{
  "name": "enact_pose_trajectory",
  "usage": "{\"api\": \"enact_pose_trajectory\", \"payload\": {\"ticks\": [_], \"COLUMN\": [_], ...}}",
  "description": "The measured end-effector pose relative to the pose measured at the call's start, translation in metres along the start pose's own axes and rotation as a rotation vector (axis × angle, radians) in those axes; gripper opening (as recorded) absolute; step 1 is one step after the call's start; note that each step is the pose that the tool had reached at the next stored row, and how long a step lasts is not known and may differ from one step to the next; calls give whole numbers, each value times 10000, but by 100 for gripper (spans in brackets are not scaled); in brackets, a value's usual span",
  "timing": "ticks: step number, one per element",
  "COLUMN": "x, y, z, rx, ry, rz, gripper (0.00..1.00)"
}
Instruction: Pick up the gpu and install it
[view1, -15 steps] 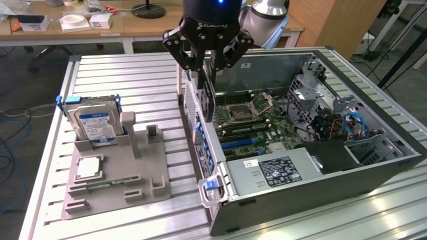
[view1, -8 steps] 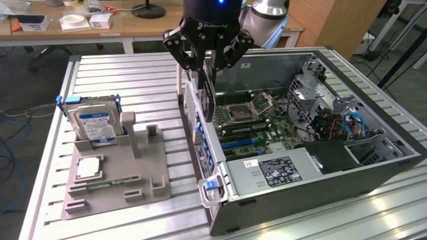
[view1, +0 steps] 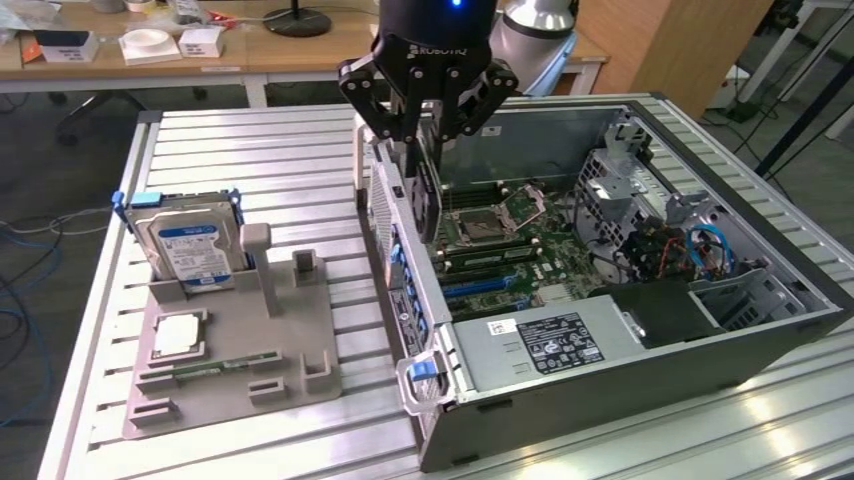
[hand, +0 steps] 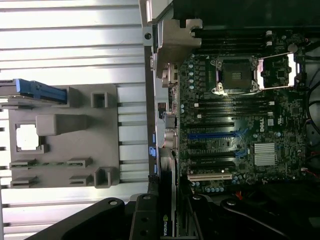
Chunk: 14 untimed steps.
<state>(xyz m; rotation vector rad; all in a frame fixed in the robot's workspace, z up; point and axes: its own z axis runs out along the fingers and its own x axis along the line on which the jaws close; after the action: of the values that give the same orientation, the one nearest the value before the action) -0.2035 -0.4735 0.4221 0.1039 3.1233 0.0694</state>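
Hand (view1: 429, 136) partly closed, gripping gpu (view1: 424, 195) over open PC case (view1: 641, 405); slatted metal table (view1: 240, 150); desk (view1: 287, 55) behind w/ prob. boxes (view1: 200, 42).

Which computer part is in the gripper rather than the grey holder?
The gpu, a thin dark card held on edge; the hard drive stands in the holder.
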Motion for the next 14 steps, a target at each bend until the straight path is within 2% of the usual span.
{"api": "enact_pose_trajectory", "payload": {"ticks": [9, 14], "x": [-14, -94], "y": [1, 6], "z": [0, 2], "rx": [1, 0], "ry": [0, 0], "rz": [-3, 0], "gripper": [26, 26]}}
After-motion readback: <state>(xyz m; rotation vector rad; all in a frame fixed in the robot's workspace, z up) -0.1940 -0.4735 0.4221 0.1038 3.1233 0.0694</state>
